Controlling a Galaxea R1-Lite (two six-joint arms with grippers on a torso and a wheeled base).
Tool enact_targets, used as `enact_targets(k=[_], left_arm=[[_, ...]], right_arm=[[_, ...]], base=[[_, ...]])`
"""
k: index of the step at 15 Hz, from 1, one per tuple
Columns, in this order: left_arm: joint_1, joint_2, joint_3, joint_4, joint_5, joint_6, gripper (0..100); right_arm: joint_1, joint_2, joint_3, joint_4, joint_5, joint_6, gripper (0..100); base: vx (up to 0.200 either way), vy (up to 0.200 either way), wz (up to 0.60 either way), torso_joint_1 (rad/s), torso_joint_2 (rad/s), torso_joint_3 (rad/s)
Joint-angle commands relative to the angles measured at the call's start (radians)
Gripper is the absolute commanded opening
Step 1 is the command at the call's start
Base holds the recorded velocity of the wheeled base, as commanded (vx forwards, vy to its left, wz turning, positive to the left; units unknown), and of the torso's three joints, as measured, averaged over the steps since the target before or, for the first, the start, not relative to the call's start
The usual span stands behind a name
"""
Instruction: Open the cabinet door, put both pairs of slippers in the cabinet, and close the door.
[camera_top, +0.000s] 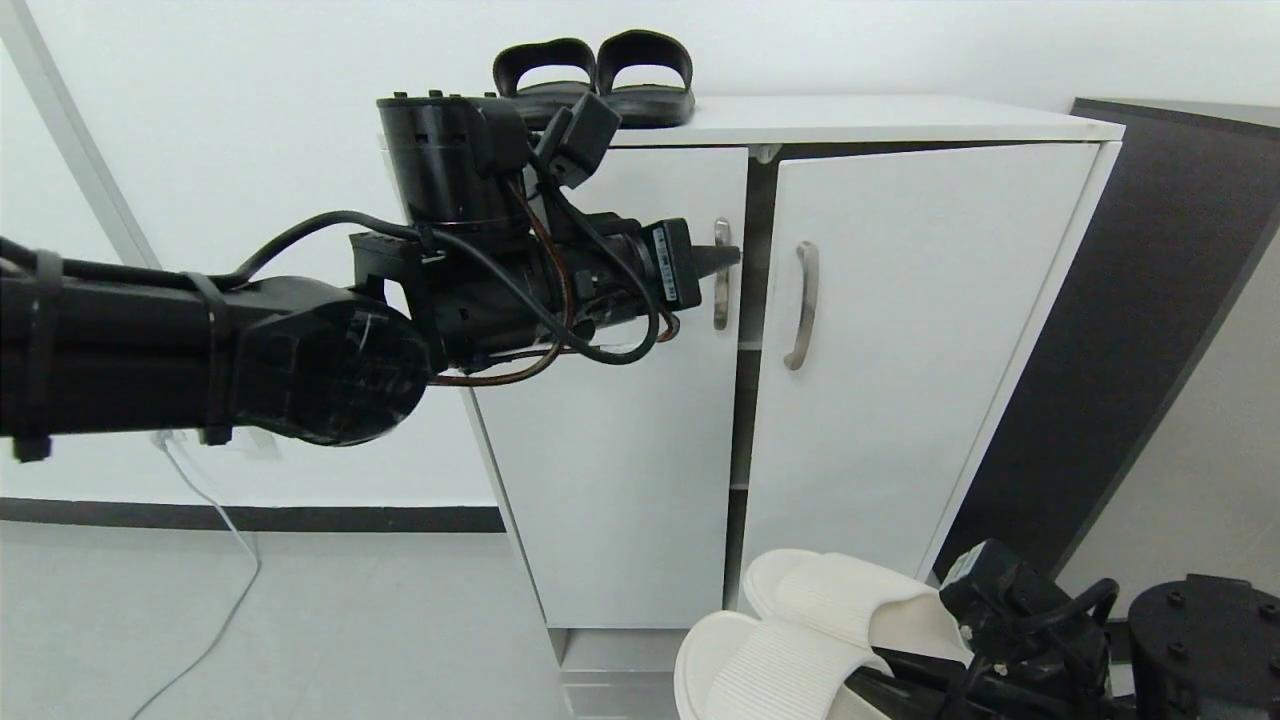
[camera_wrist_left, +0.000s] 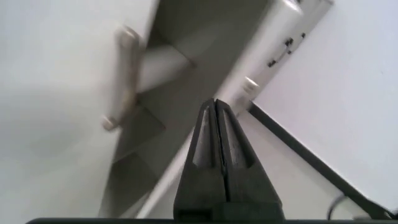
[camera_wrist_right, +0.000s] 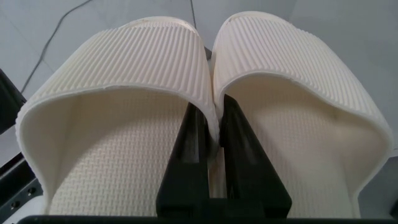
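A white two-door cabinet (camera_top: 620, 480) stands ahead, with a dark gap between its doors through which shelves show. My left gripper (camera_top: 735, 258) is shut and empty, its tip at the left door's inner edge beside that door's metal handle (camera_top: 722, 275). In the left wrist view the shut left gripper (camera_wrist_left: 216, 104) points into the gap, a handle (camera_wrist_left: 127, 74) off to one side. A pair of black slippers (camera_top: 595, 75) lies on the cabinet top. Low in front, my right gripper (camera_top: 880, 688) holds the white slippers (camera_top: 800, 630). The right gripper (camera_wrist_right: 211, 121) is shut on the adjoining inner edges of the white slippers (camera_wrist_right: 124, 81).
The right door carries its own handle (camera_top: 800, 305). A dark panel (camera_top: 1120, 380) leans against the wall to the cabinet's right. A grey cable (camera_top: 215, 580) trails over the floor at the left, beneath my left arm.
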Motion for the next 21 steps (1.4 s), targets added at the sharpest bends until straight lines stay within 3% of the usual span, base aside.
enact_targets(k=[1, 3, 10, 16, 19, 20, 21], left_arm=[[0.018, 0.077, -0.075, -0.001, 0.0, -0.027, 0], [0.018, 0.129, -0.157, -0.001, 0.0, -0.076, 0], [-0.007, 0.229, -0.295, -0.001, -0.006, -0.077, 0], [-0.013, 0.221, -0.293, 0.039, -0.006, -0.08, 0], [-0.074, 0.138, -0.18, 0.031, -0.006, -0.074, 0], [-0.124, 0.086, -0.115, 0.031, -0.003, -0.071, 0], [-0.124, 0.086, -0.115, 0.031, -0.003, -0.071, 0]], right_arm=[[0.0, 0.01, -0.002, 0.0, 0.0, 0.0, 0], [0.0, 0.011, -0.002, -0.001, 0.0, 0.0, 0], [0.0, 0.017, -0.002, 0.0, 0.0, 0.0, 0], [0.02, 0.017, 0.0, 0.002, 0.003, 0.0, 0], [0.06, 0.028, 0.018, 0.0, 0.0, 0.0, 0], [0.072, 0.033, 0.027, 0.002, 0.005, 0.0, 0], [0.072, 0.033, 0.027, 0.002, 0.005, 0.0, 0]], base=[[0.0, 0.0, 0.0, 0.0, 0.0, 0.0], [0.0, 0.0, 0.0, 0.0, 0.0, 0.0], [0.0, 0.0, 0.0, 0.0, 0.0, 0.0], [0.0, 0.0, 0.0, 0.0, 0.0, 0.0], [-0.2, 0.0, 0.0, 0.004, 0.0, 0.004], [-0.2, 0.0, 0.0, 0.002, 0.01, 0.002], [-0.2, 0.0, 0.0, 0.007, 0.0, 0.002]])
